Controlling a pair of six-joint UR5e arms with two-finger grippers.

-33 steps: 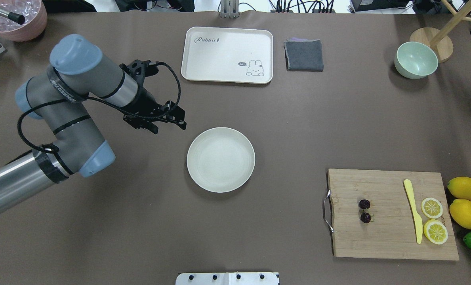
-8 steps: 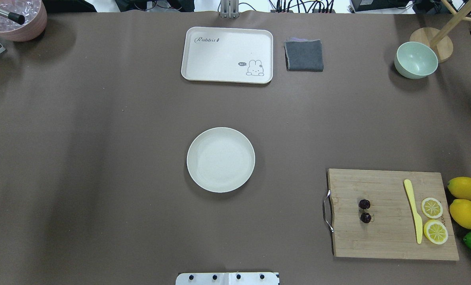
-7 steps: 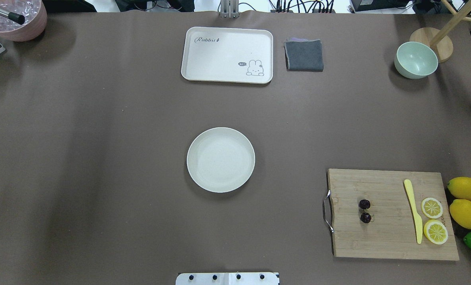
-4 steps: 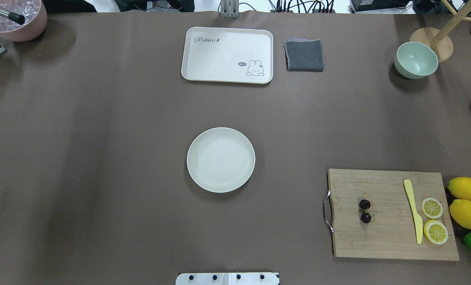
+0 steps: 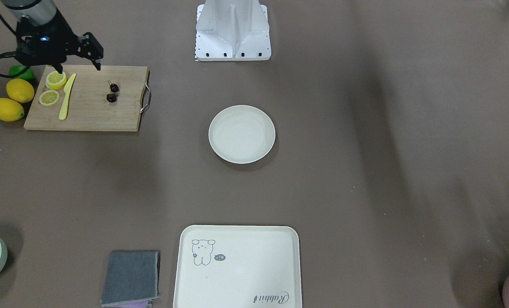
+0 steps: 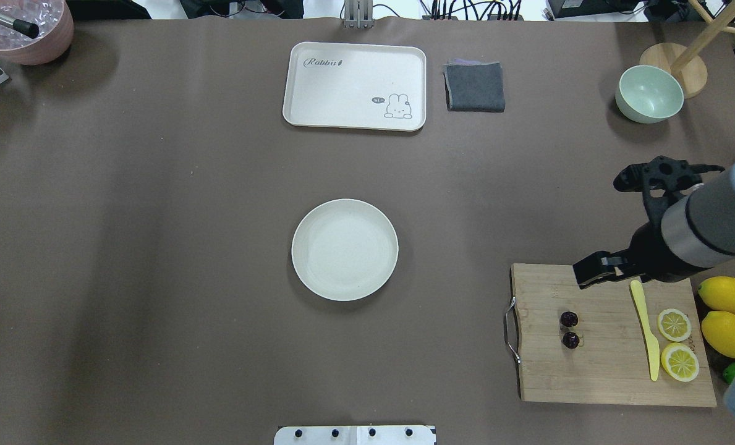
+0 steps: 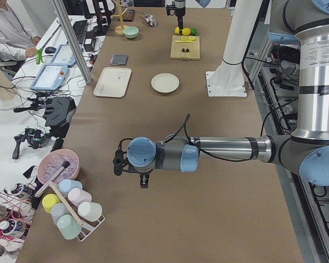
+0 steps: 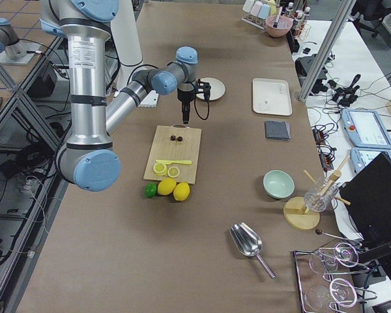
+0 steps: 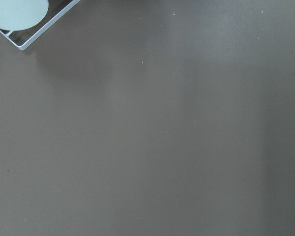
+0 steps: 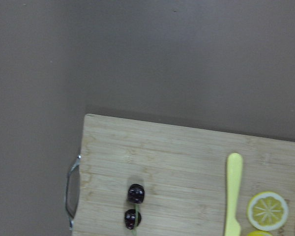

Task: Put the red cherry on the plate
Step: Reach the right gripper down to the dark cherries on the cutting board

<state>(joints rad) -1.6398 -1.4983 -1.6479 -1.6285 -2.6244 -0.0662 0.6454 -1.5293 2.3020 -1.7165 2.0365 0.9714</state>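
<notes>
The red cherry (image 6: 569, 329) lies on the cutting board (image 6: 608, 371), in the half toward the metal handle (image 6: 510, 329). It is well apart from the plate (image 6: 344, 250), which has nothing on it. The two fruits lie one behind the other, on a line that goes away from the robot, about parallel to the yellow knife (image 6: 645, 327).

The right gripper (image 5: 78, 67) hangs above the board with its fingers (image 5: 96, 57) apart and nothing between them. The left gripper (image 7: 132, 171) is far away along the table (image 7: 208, 208), and we cannot tell if it is open or closed. So the right arm is clearly the nearer one.

In both fixed views from above, the cherry lies on the plate side of the gripper. On near and far they disagree. In the overhead view the gripper seems beyond the cherry; in the front-facing view it seems on the robot's side of it. We judge that this comes from the height of the gripper, which only the right side view shows well. The right wrist view has the cherry (image 10: 133, 206) low and left, and shows its green stem (image 10: 136, 215), but no fingers.
</notes>
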